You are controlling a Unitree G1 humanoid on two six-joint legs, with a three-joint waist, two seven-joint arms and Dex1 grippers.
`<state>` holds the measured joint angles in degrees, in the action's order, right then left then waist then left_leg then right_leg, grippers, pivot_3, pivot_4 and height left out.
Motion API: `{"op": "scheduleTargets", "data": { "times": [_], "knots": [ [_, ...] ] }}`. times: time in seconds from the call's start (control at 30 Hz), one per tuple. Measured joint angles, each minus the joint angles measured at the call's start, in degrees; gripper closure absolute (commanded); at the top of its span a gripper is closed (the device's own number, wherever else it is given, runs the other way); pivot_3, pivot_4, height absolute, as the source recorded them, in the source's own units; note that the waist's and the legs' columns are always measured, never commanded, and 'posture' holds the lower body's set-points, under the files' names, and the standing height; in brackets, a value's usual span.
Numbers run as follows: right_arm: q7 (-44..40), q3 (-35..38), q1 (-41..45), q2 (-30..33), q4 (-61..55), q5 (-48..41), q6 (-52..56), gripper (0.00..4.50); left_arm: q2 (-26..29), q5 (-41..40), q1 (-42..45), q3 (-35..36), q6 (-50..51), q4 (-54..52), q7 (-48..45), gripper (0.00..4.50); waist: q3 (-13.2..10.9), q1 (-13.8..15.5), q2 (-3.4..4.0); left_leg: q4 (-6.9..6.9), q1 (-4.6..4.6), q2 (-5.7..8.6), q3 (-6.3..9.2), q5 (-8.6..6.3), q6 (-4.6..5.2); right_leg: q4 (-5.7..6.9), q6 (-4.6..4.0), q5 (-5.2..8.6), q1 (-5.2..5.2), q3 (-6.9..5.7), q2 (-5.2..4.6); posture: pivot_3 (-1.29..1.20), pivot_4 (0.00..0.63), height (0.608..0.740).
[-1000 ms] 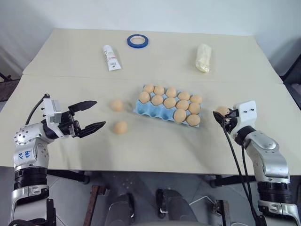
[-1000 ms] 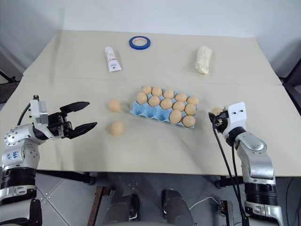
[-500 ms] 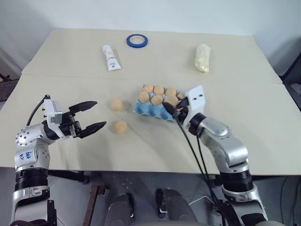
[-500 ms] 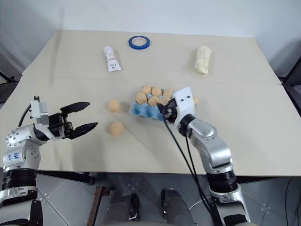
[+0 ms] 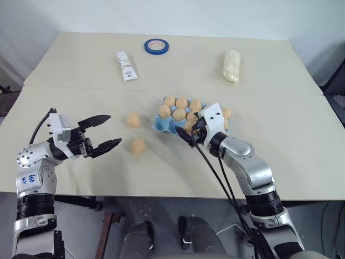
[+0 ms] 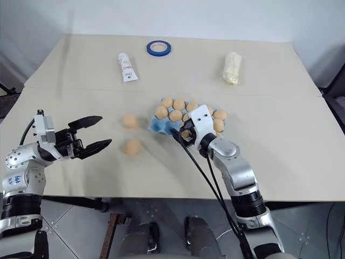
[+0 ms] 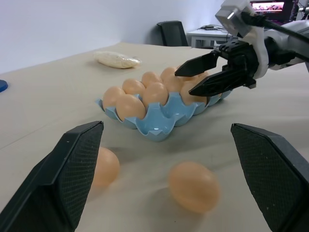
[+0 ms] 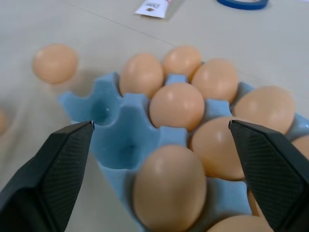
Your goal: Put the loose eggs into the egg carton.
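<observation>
Now the right gripper (image 5: pixel 186 133) sits at the middle of the near edge of the egg carton (image 5: pixel 164 124), fingers spread apart, nothing between them; an egg (image 8: pixel 169 186) rests in the cup just ahead of it, with empty cups beside. The carton lies mid-table, mostly filled. Two loose eggs (image 5: pixel 133 120) (image 5: pixel 138 145) lie on the table left of the carton. The left gripper (image 5: pixel 107 131) hovers near them, fingers wide apart, empty.

Tan eggs (image 5: pixel 138 145), light-blue carton (image 5: pixel 163 123)
</observation>
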<state>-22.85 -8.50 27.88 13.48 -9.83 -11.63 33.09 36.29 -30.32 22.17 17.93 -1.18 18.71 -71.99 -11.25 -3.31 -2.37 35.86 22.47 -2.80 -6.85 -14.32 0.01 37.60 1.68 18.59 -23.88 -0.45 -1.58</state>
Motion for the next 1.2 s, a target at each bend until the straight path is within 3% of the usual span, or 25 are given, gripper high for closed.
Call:
{"op": "scheduleTargets", "data": {
  "times": [0.2,0.37,0.53,0.73,1.2],
  "knots": [
    [-4.2,0.6,0.0,2.7,-4.1,-2.5,0.8,0.03,-0.3,0.0,0.0,0.0,0.0,-0.1,0.4,0.0,0.0,0.1,0.0,-0.01,0.0,0.0,0.02,0.0,0.0,-0.02,0.0,0.0,0.0,-0.02,0.0,0.0,0.15,0.74],
    [-11.2,7.3,-2.3,9.6,-7.8,-7.9,-0.5,0.03,-0.4,-0.2,-1.7,0.6,0.0,-0.6,1.7,0.0,0.0,0.2,0.0,-0.04,0.01,0.0,0.03,-0.03,0.03,-0.12,0.01,0.0,0.03,-0.04,-0.01,0.0,0.15,0.74],
    [-22.1,13.3,-10.8,19.2,-7.4,-12.3,-3.6,0.03,-0.5,-0.3,-4.3,3.1,-0.6,-0.8,3.9,0.0,0.0,0.4,0.0,-0.14,0.0,0.01,0.05,-0.03,0.04,-0.22,0.01,0.0,0.06,-0.06,0.0,0.0,0.15,0.74],
    [-34.3,19.0,-18.9,26.2,-3.2,-16.8,-8.2,0.03,-0.5,-0.3,-7.5,5.1,-1.5,-1.2,6.1,0.0,0.0,0.1,0.0,-0.14,-0.17,0.0,0.03,-0.03,0.04,-0.2,0.01,0.0,0.2,-0.02,0.04,0.0,0.15,0.74],
    [-38.7,23.9,-21.2,28.8,0.9,-19.3,-9.7,0.03,0.6,-1.5,-15.8,10.6,-1.4,-7.1,9.9,0.0,0.0,0.4,0.0,-0.17,-0.2,0.0,0.06,-0.18,-0.23,-0.23,-0.02,0.01,0.22,-0.01,-0.02,0.0,0.15,0.74]
  ]
}}
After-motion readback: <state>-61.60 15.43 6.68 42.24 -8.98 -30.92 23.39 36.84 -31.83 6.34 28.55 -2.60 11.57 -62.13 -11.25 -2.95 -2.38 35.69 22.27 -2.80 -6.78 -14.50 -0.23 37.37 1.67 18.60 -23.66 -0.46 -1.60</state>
